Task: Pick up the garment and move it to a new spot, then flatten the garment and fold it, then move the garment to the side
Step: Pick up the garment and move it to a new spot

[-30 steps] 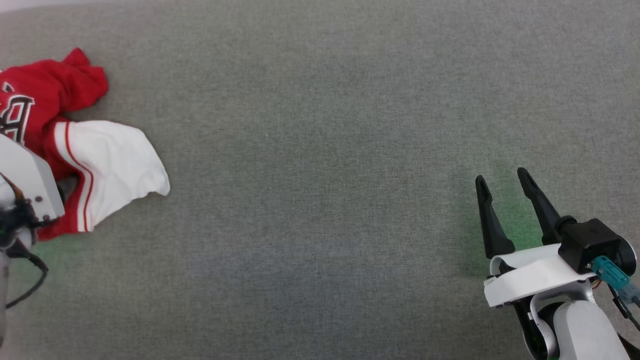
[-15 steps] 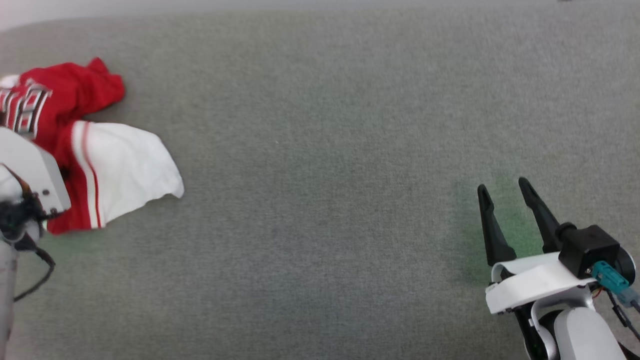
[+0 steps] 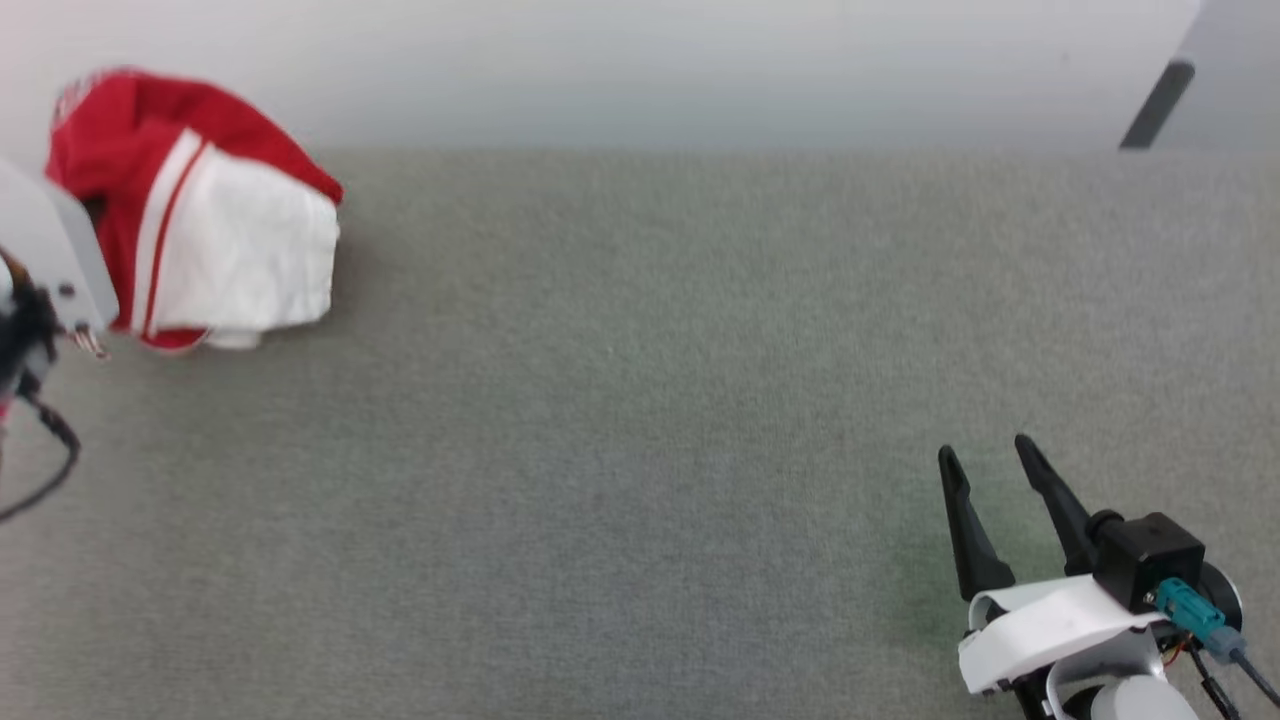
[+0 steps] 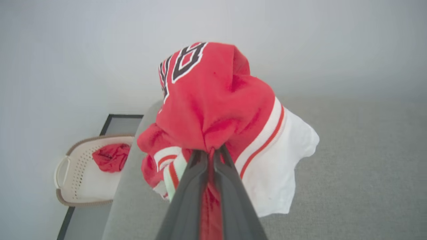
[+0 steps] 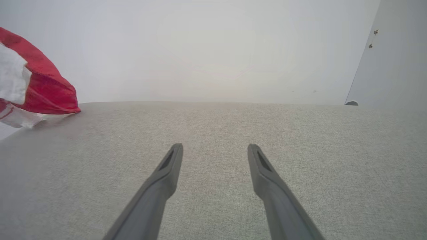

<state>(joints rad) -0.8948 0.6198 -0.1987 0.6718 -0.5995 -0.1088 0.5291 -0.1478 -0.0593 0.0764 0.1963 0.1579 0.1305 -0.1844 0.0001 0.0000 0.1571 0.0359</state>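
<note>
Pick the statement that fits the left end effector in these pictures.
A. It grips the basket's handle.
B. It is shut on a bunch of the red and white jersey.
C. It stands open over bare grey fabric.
B: in the left wrist view the left end effector has its fingers pressed together on red cloth of the jersey, which is bunched above their tips.
</note>
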